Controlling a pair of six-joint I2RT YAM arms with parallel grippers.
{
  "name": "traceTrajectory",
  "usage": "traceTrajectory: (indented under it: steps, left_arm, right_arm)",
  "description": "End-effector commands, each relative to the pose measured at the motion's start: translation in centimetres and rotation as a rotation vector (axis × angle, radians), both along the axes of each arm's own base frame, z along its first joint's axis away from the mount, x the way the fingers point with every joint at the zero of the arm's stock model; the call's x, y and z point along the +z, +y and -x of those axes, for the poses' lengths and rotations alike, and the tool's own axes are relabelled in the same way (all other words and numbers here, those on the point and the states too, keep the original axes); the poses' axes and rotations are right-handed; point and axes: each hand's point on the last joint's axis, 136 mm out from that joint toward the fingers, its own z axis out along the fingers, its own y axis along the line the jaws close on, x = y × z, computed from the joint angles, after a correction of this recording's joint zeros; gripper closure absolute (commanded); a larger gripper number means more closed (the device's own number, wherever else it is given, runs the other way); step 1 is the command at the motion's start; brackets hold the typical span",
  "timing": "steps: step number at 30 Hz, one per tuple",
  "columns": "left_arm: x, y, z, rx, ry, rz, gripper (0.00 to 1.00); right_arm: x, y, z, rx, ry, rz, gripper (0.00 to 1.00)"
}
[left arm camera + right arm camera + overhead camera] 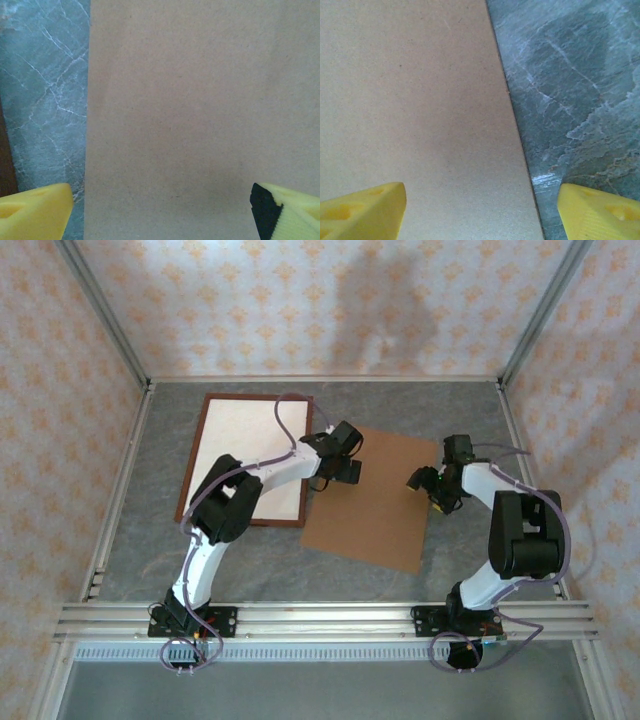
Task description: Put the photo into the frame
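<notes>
Frame lies flat at the left rear of the table, its inside cream, just left of a brown board. Left gripper hovers over the board's left edge, jaws wide, holding nothing. Right gripper straddles the board's right edge, likewise wide and empty.

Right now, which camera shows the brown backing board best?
Top external: nearly all of the backing board shows, lying flat beside the frame. The left wrist and right wrist views each catch a close-up patch along one edge.
</notes>
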Motion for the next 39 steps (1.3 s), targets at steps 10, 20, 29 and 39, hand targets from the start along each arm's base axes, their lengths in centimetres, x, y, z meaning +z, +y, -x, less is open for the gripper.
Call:
traceTrajectory:
  steps: [10,20,29,39]
  left_arm:
    - [-3.4,0.5,1.7,-0.009,0.108,-0.020,0.08]
    - [-3.6,-1.1,3.1,-0.016,0.159,0.113,0.09]
    - [-3.9,-1.4,3.6,-0.019,0.176,0.139,0.09]
    - [-4.3,-1.5,4.0,-0.017,0.190,0.159,0.09]
  right_arm:
    - [-0.4,2.7,-0.5,0.070,-0.019,-0.128,0.22]
    - [1.2,4.4,-1.5,0.107,-0.093,-0.231,0.28]
    - [1.9,5.4,-1.8,0.131,-0.131,-0.290,0.31]
    - [3.7,6.5,-2.0,0.164,-0.194,-0.364,0.34]
